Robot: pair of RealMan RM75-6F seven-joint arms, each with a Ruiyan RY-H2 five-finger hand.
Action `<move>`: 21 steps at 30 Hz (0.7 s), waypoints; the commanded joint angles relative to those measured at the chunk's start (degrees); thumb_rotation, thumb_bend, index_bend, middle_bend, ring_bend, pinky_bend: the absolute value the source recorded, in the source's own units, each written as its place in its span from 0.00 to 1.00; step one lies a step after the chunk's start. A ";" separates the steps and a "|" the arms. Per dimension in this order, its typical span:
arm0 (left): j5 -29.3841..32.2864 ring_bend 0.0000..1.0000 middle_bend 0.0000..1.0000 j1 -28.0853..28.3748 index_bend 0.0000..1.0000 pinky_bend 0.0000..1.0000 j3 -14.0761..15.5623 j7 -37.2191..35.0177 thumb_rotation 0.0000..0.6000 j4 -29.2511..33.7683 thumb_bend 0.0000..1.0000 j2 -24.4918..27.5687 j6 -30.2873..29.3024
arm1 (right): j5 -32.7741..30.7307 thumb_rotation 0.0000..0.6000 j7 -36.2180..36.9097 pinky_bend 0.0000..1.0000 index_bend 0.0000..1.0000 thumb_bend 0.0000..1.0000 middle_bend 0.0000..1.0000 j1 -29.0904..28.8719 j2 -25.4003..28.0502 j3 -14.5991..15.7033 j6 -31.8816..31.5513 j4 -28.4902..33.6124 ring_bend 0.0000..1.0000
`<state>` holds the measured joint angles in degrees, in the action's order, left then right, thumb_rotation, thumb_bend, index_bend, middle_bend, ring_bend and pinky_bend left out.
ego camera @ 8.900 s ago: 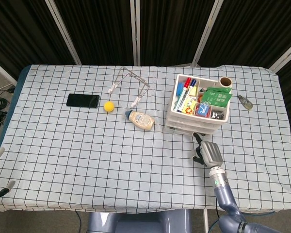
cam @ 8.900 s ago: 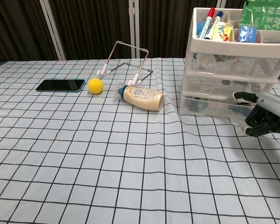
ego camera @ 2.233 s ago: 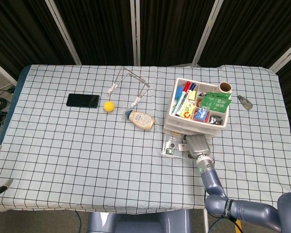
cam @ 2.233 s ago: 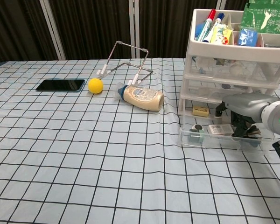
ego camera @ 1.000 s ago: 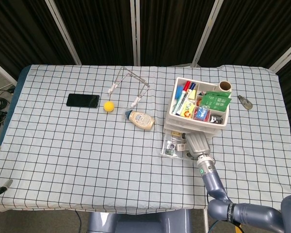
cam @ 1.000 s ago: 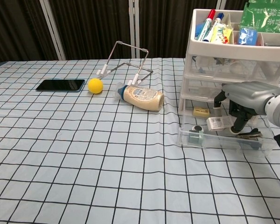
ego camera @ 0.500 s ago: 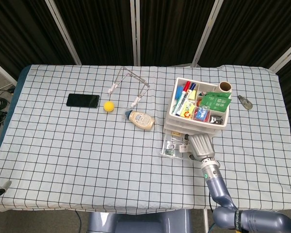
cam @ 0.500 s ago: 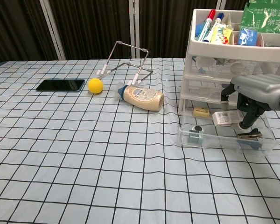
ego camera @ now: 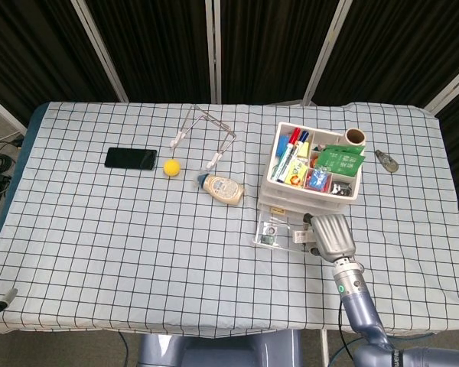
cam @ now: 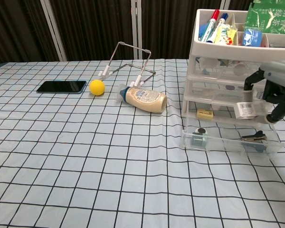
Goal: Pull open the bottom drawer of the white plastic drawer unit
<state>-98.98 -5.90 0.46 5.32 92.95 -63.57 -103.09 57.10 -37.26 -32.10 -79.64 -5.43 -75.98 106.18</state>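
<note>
White plastic drawer unit point(ego camera: 312, 183) standing on the right half of the bench point(ego camera: 122, 252), which is covered by a white cloth with a black grid. The bottom drawer point(cam: 230, 137) is pulled well out toward the robot; through its clear walls a yellow block point(cam: 204, 114), a small dark round item point(cam: 197, 132) and a black binder clip point(cam: 254, 137) are visible. The two drawers above it are closed. The open top tray holds red and blue markers point(cam: 211, 23), a green packet point(cam: 270, 13) printed with white characters too small to read, and other packets whose writing is illegible. The right hand point(cam: 273, 90) is raised over the right end of the open drawer, its fingers point(cam: 279, 110) curled downward and holding a small white labelled box point(cam: 249, 109); the label shows barcode-like print that cannot be read. In the head view the same hand point(ego camera: 331, 235) lies just beside the drawer's right front corner. The left hand appears only in part, at the lower left edge of the head view. To the left of the unit lie a squeeze bottle point(cam: 143, 98) on its side with an unreadable label, a wire stand point(cam: 128, 62), a yellow ball point(cam: 97, 87) and a black phone point(cam: 61, 86).
</note>
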 commanded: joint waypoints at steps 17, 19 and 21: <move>-0.83 0.00 0.00 -0.11 0.00 0.00 0.16 0.49 1.00 0.03 0.00 -0.15 -0.07 | -1.35 1.00 22.01 0.88 0.57 0.15 1.00 9.41 10.03 -1.48 1.72 -10.34 1.00; -0.90 0.00 0.00 -0.15 0.00 0.00 0.15 0.54 1.00 0.04 0.00 -0.17 -0.15 | -1.92 1.00 24.46 0.87 0.57 0.15 1.00 10.08 10.01 -1.79 2.93 -12.69 1.00; -0.97 0.00 0.00 -0.15 0.00 0.00 0.18 0.68 1.00 0.06 0.00 -0.21 -0.11 | -2.32 1.00 25.72 0.87 0.56 0.15 1.00 10.61 9.80 -1.76 3.67 -14.66 1.00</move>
<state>-99.93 -6.04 0.63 5.95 93.00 -63.77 -103.22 55.67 -13.01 -22.45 -69.94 -6.87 -73.53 93.47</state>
